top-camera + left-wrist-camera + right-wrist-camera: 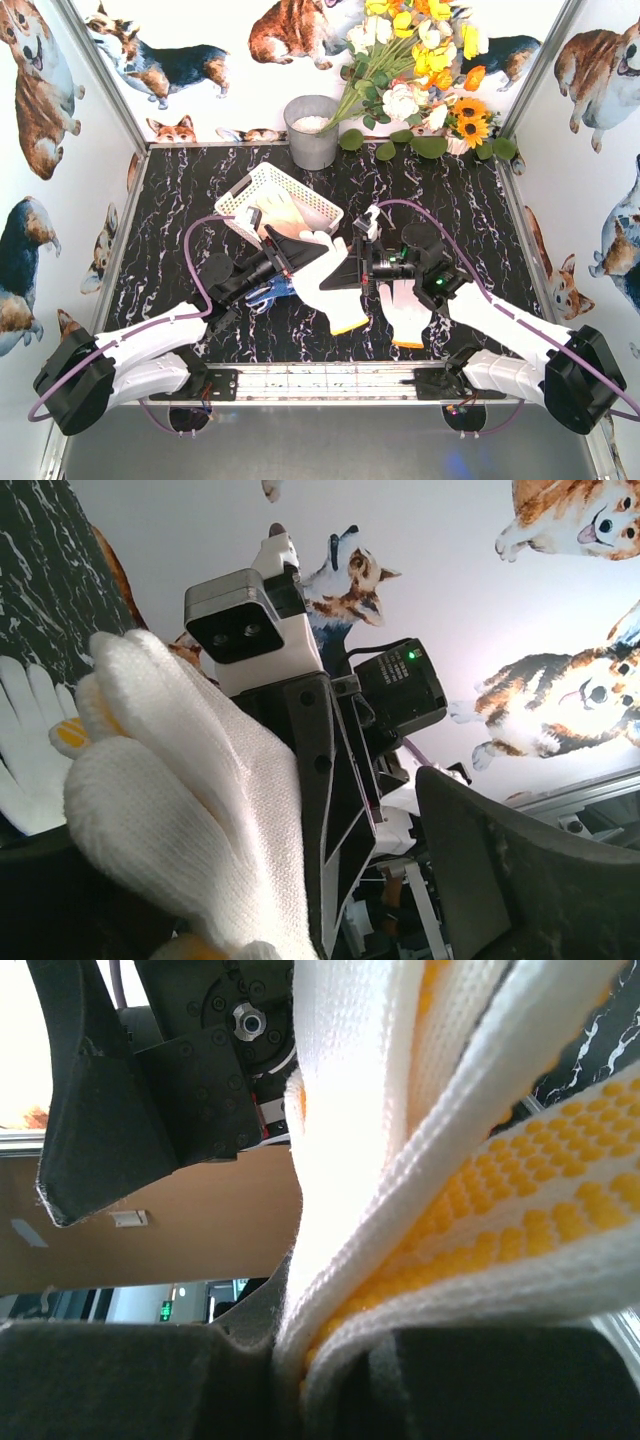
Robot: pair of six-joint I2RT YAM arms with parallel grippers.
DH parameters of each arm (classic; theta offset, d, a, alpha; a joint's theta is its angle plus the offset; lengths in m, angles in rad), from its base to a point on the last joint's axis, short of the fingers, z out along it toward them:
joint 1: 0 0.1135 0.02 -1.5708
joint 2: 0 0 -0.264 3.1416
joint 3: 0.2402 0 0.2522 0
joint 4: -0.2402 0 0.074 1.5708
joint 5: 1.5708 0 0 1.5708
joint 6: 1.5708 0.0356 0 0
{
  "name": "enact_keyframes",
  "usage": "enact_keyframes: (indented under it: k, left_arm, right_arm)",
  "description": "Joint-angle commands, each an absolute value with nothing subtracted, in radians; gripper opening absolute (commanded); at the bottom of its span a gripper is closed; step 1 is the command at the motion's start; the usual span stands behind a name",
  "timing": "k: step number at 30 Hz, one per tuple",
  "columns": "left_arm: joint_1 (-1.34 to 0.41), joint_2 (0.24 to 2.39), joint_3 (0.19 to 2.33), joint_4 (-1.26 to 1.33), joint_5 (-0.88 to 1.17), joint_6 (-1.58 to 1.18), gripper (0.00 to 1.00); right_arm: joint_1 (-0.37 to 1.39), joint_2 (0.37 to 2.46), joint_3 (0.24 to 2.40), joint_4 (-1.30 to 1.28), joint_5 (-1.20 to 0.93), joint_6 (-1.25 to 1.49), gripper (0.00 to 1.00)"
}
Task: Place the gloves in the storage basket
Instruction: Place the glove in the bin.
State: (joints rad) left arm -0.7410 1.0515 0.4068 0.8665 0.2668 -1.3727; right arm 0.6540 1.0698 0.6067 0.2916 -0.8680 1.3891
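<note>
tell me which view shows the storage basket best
Top external: most of the white lattice storage basket shows from above. Neither wrist view shows it; a white glove and gripper parts fill both.

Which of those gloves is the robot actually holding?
The yellow-cuffed white glove in the middle, pinched by the right end effector; the orange-cuffed glove beside it lies flat on the table.

it was a staged robot test booth: corgi-print walls (60, 200) boxed in a black marble-patterned table (480, 220), with aluminium frame posts (101, 70), a flower bouquet (420, 50) and a metal mounting rail (320, 378) carrying two arms.
</note>
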Motion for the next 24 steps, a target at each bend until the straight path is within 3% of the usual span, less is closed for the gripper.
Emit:
enact_keyframes:
  k: [1, 10, 15, 24]
  left_arm:
    - [-0.725, 1.041, 0.398, 0.874, 0.255, -1.384, 0.74]
    - [-0.642, 1.050, 0.422, 0.786, 0.270, -1.315, 0.22]
    - [-0.565, 1.087, 0.454, 0.758, 0.310, -1.234, 0.01]
    - [-0.410, 1.188, 0.540, 0.670, 0.352, -1.025, 0.00]
  right_arm:
    - [0.664, 1.075, 0.680, 0.273, -0.896, 1.341, 0.00]
    - [0.663, 1.203, 0.818, 0.043, -0.832, 1.164, 0.00]
    - [0.655, 1.347, 0.947, -0.053, -0.803, 1.045, 0.00]
    - [0.607, 1.641, 1.195, -0.164, -0.779, 0.876, 0.00]
